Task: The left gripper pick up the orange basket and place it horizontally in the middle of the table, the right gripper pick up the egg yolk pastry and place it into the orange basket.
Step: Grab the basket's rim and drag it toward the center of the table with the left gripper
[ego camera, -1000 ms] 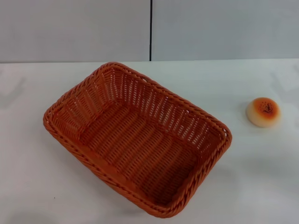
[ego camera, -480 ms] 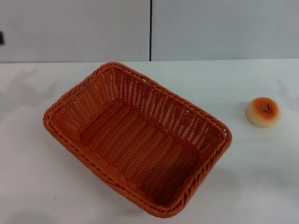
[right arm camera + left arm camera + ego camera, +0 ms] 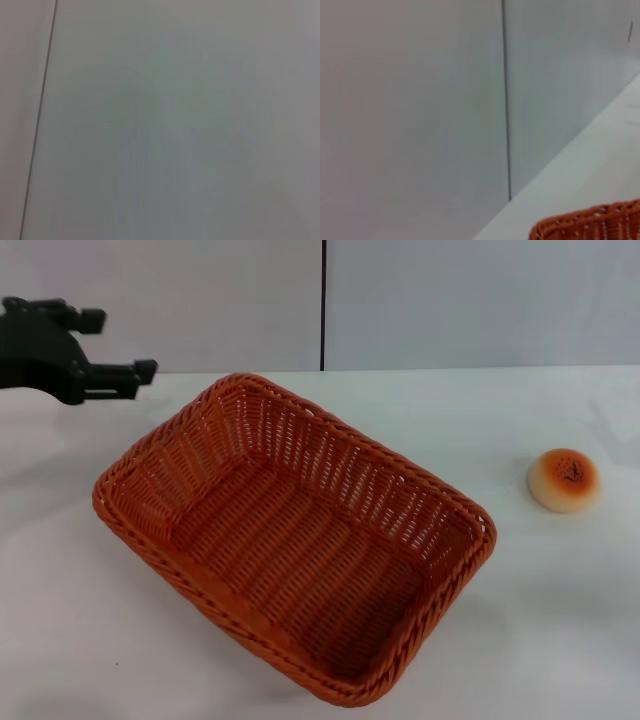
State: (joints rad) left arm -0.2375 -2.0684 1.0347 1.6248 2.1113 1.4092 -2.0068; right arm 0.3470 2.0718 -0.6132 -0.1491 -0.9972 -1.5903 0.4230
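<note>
The orange basket (image 3: 290, 545) lies empty and skewed on the white table (image 3: 540, 620), its long side running from far left to near right. My left gripper (image 3: 125, 342) hangs above the table's far left, just beyond the basket's far-left corner, open with nothing between its fingers. A piece of the basket's braided rim (image 3: 590, 222) shows in the left wrist view. The egg yolk pastry (image 3: 564, 480) sits alone on the table to the right of the basket. My right gripper is out of view; the right wrist view holds only a grey wall.
A grey wall (image 3: 450, 300) with a dark vertical seam (image 3: 322, 305) stands behind the table's far edge. Bare tabletop surrounds the basket, with a wide gap between it and the pastry.
My left gripper has come into the head view from the upper left and now hangs near the basket's far-left corner. Basket and pastry have not moved.
</note>
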